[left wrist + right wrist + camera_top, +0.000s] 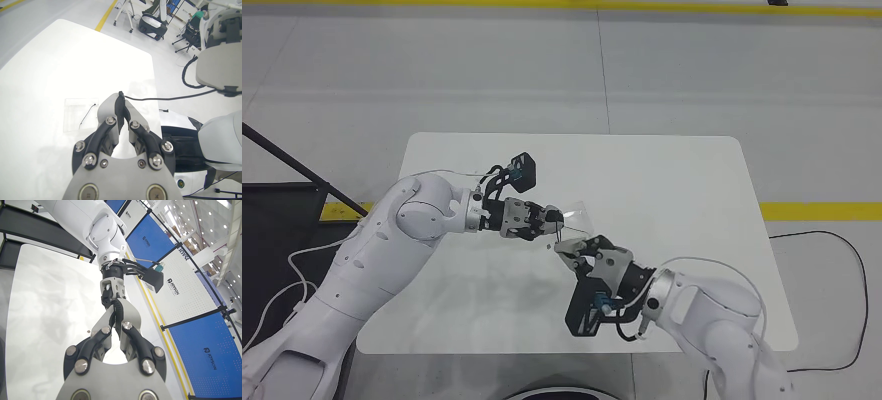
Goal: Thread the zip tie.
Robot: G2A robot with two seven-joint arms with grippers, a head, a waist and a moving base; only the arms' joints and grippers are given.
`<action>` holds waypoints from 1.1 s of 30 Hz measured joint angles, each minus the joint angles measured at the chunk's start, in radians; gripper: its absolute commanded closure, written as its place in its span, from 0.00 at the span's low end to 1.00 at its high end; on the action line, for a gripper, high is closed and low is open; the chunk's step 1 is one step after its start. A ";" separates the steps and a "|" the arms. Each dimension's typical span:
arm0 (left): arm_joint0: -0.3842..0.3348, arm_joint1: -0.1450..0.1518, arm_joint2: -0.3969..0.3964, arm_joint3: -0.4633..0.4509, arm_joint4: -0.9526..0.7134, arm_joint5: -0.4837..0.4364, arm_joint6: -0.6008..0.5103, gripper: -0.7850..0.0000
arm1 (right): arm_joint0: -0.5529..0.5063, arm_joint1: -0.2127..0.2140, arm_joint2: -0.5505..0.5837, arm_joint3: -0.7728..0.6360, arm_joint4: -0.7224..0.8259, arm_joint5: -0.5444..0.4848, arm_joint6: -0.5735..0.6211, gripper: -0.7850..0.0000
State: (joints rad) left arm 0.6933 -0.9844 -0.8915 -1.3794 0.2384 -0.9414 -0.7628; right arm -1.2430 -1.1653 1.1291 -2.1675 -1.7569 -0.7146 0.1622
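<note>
My left gripper (121, 95) is shut on the black zip tie (140, 99). The tie's head sticks out at the fingertips and its thin strap runs off sideways over the white table (56, 56). In the top view the left gripper (547, 214) hangs over the table's middle, with the right gripper (564, 247) just in front of it, tip to tip. The right gripper (114, 306) is shut, its pads pressed together just in front of the left gripper's fingers (107, 294). I cannot make out anything between them.
A clear plastic bag (75, 123) lies flat on the table beyond the left gripper, with a second black zip tie (87, 115) inside; in the top view the bag (580, 214) is beside both grippers. The table's near edge (156, 91) is close by.
</note>
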 measured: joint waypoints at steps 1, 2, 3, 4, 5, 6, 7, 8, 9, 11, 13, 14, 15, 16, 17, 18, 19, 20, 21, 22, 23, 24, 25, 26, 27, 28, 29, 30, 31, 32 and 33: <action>0.000 0.000 0.000 0.000 0.000 0.000 0.000 1.00 | 0.000 0.000 0.000 0.000 0.000 0.003 -0.001 1.00; 0.000 0.000 0.000 0.000 0.000 0.000 0.000 1.00 | 0.000 0.000 0.000 0.000 0.000 0.006 -0.002 1.00; 0.000 0.000 0.000 0.000 0.000 0.000 0.000 1.00 | 0.000 0.001 0.000 0.000 0.000 0.009 -0.003 1.00; 0.000 0.000 0.000 0.000 0.000 0.000 0.000 1.00 | 0.000 0.001 0.000 0.000 0.000 0.010 -0.003 1.00; 0.000 0.000 0.000 0.000 0.000 0.000 0.000 1.00 | -0.001 0.001 0.001 0.001 0.000 0.011 -0.003 1.00; 0.000 0.000 0.000 0.000 0.000 0.000 0.000 1.00 | -0.001 0.001 0.000 0.002 -0.001 0.013 -0.001 1.00; 0.000 0.000 0.000 0.000 0.000 0.000 0.000 1.00 | -0.001 0.002 0.000 0.003 -0.001 0.014 0.000 1.00; 0.000 0.000 0.000 0.000 0.000 0.000 0.000 1.00 | -0.001 0.002 -0.001 0.004 -0.001 0.014 0.001 1.00; 0.000 0.000 0.000 0.000 0.000 0.000 0.000 1.00 | 0.001 0.002 -0.002 0.006 0.000 0.014 0.002 1.00; 0.000 0.000 0.000 0.000 0.000 0.000 0.000 1.00 | 0.003 0.002 -0.004 0.008 0.002 0.014 0.005 1.00; 0.000 0.000 0.000 0.000 0.000 0.000 0.000 1.00 | 0.006 0.002 -0.006 0.010 0.005 0.013 0.008 1.00; 0.000 0.000 0.000 0.000 0.000 0.000 0.000 1.00 | 0.007 0.002 -0.007 0.009 0.005 0.013 0.009 1.00; 0.000 0.000 0.000 0.000 0.000 0.000 0.000 1.00 | 0.008 0.002 -0.009 0.007 0.005 0.013 0.008 1.00; 0.000 0.000 0.000 0.000 0.000 0.000 0.000 1.00 | 0.007 0.002 -0.009 0.005 0.003 0.015 0.007 1.00; 0.000 0.000 0.000 0.000 0.000 0.000 0.000 1.00 | 0.006 0.003 -0.009 0.003 0.002 0.017 0.005 1.00; 0.000 0.000 0.000 0.000 0.000 0.000 0.000 1.00 | 0.004 0.003 -0.008 0.001 0.000 0.020 0.003 1.00; 0.000 0.000 0.000 0.000 0.000 0.000 0.000 1.00 | 0.002 0.004 -0.008 -0.001 -0.001 0.021 0.001 1.00; 0.000 0.000 0.000 0.000 0.000 0.000 0.000 1.00 | 0.000 0.004 -0.007 -0.003 -0.003 0.021 0.000 1.00; 0.000 0.000 0.000 0.000 0.000 0.000 0.000 1.00 | -0.002 0.005 -0.007 -0.006 -0.006 0.020 -0.002 1.00; 0.000 0.000 0.000 0.000 0.000 0.000 0.000 1.00 | -0.003 0.006 -0.007 -0.007 -0.008 0.019 -0.003 1.00; 0.000 0.000 0.000 0.000 0.000 0.000 0.000 1.00 | -0.004 0.006 -0.007 -0.008 -0.010 0.019 -0.003 1.00; 0.000 0.000 0.000 0.000 0.000 0.000 0.000 1.00 | -0.005 0.007 -0.007 -0.007 -0.012 0.019 -0.004 1.00; 0.000 0.000 0.000 0.000 0.000 0.000 0.000 1.00 | -0.005 0.007 -0.007 -0.005 -0.012 0.018 -0.004 1.00; 0.000 0.000 0.000 0.000 0.000 0.000 0.000 1.00 | -0.005 0.007 -0.007 -0.003 -0.012 0.018 -0.004 1.00; 0.000 0.000 0.000 0.000 0.000 0.000 0.000 1.00 | -0.004 0.007 -0.007 -0.001 -0.011 0.018 -0.004 1.00; 0.000 0.000 0.000 0.000 0.000 0.000 0.000 1.00 | -0.003 0.008 -0.008 0.000 -0.011 0.017 -0.004 1.00; 0.000 0.000 0.000 0.000 0.000 0.000 0.000 1.00 | -0.003 0.008 -0.008 0.001 -0.010 0.016 -0.003 1.00; 0.000 0.000 0.000 0.000 0.000 0.000 0.000 1.00 | -0.002 0.008 -0.009 0.002 -0.008 0.016 -0.002 1.00; 0.000 0.000 0.000 0.000 0.000 0.000 0.000 1.00 | -0.001 0.008 -0.009 0.003 -0.007 0.016 -0.001 1.00; 0.000 0.000 0.000 0.000 0.000 0.000 0.000 1.00 | 0.000 0.008 -0.010 0.004 -0.007 0.016 -0.001 1.00; 0.000 0.000 0.000 0.000 0.000 0.000 0.000 1.00 | 0.002 0.008 -0.010 0.005 -0.006 0.017 0.000 1.00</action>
State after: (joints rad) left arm 0.6933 -0.9844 -0.8915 -1.3794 0.2384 -0.9414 -0.7628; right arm -1.2414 -1.1572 1.1188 -2.1626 -1.7631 -0.6978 0.1623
